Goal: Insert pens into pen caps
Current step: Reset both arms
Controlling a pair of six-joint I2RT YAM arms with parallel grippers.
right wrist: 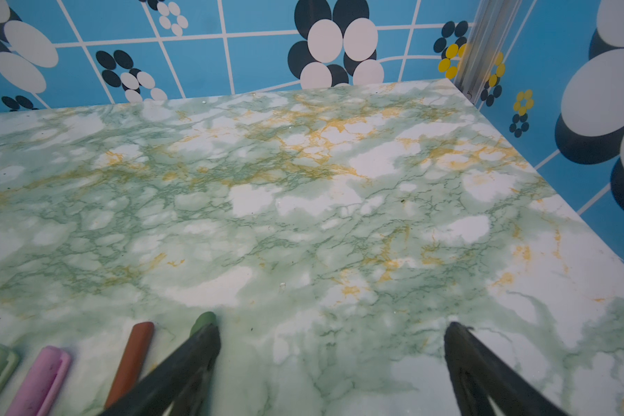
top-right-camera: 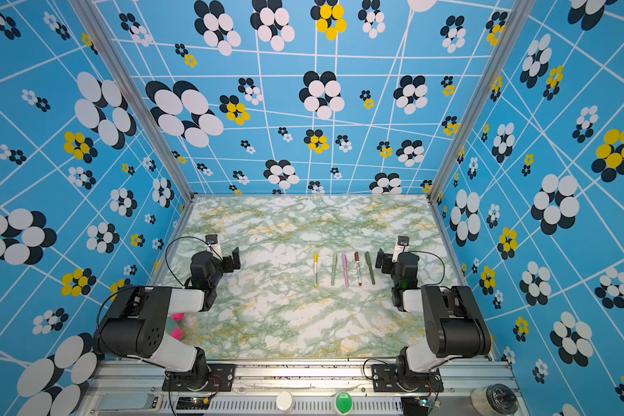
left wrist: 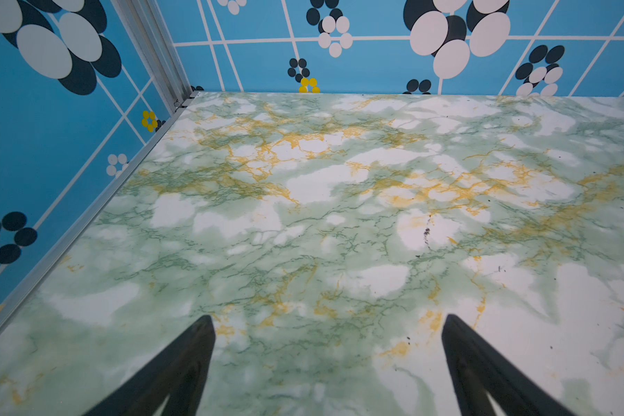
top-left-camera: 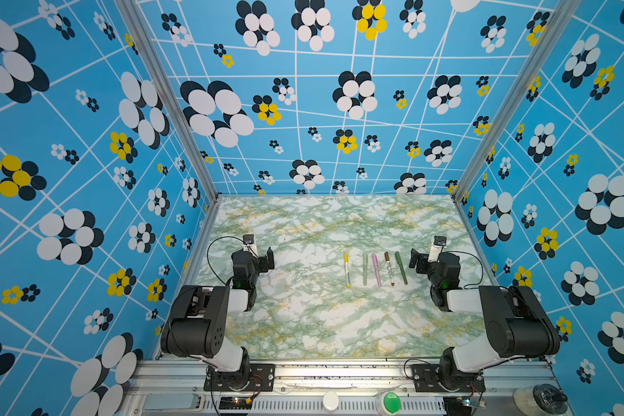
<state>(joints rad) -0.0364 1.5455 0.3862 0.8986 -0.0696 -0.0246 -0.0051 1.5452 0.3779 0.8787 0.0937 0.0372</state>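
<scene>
Several pens lie side by side on the marble table, right of centre, in both top views. From left to right they are yellow (top-left-camera: 346, 270), pale grey-green (top-left-camera: 365, 268), pink (top-left-camera: 376, 269), brown (top-left-camera: 389, 268) and dark green (top-left-camera: 401, 267). Each carries its pen cap at the far end. My right gripper (top-left-camera: 414, 259) is open just right of the dark green pen. In the right wrist view its gripper (right wrist: 334, 331) holds nothing, and the green cap (right wrist: 203, 320) sits beside one finger. My left gripper (top-left-camera: 270, 257) is open at the table's left; in the left wrist view the gripper (left wrist: 328, 324) is empty.
Patterned blue walls close the table on three sides, with an aluminium rail (top-left-camera: 303, 374) along the front. A pink object (top-right-camera: 176, 324) shows under the left arm. A green button (top-right-camera: 343, 401) and a jar (top-right-camera: 498, 396) sit on the front ledge.
</scene>
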